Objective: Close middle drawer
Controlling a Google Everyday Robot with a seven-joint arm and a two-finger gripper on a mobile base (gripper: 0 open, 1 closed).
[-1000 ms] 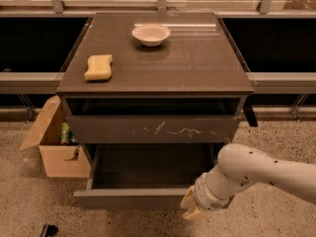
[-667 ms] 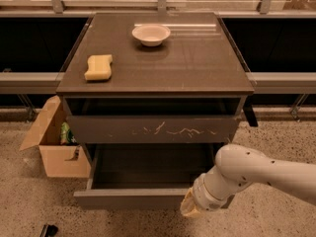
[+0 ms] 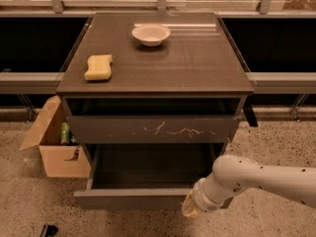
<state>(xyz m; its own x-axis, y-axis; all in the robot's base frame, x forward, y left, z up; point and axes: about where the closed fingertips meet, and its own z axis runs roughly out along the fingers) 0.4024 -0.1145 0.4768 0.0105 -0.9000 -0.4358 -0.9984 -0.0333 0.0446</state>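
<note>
speckled stone floor (image 3: 19,201) is seen around a dark cabinet (image 3: 197,68) that is placed before a low ledge and a railing. at the far left an open cardboard box (image 3: 54,157) is set on the floor, touching the cabinet's side, and something green is kept in it. on the cabinet's top a yellow sponge (image 3: 98,67) is laid at the left, and a pale bowl (image 3: 151,34) is placed further back near the middle, well apart from the sponge. below the top, the scratched drawer front (image 3: 153,129) is found a little way out. under it the middle drawer (image 3: 128,199) is pulled far out toward the camera, so that its dark inside is shown and seems to hold nothing.

the gripper (image 3: 191,210) is held at the right part of this drawer's plain front, low in the view, touching it or just beside it; which of the two cannot be told. whether the gripper is open or closed cannot be told either, as only a yellowish tip is shown below the white wrist.

the arm (image 3: 261,179) is brought in from the right edge, nearly level, and is bent down at the wrist toward the drawer front.

the pushing step is judged to be at hand, and the closing is not yet done. for the next move a steady, straight push toward the cabinet is called for. because the contact is off centre to the right, the drawer may be skewed on its rails.
</note>
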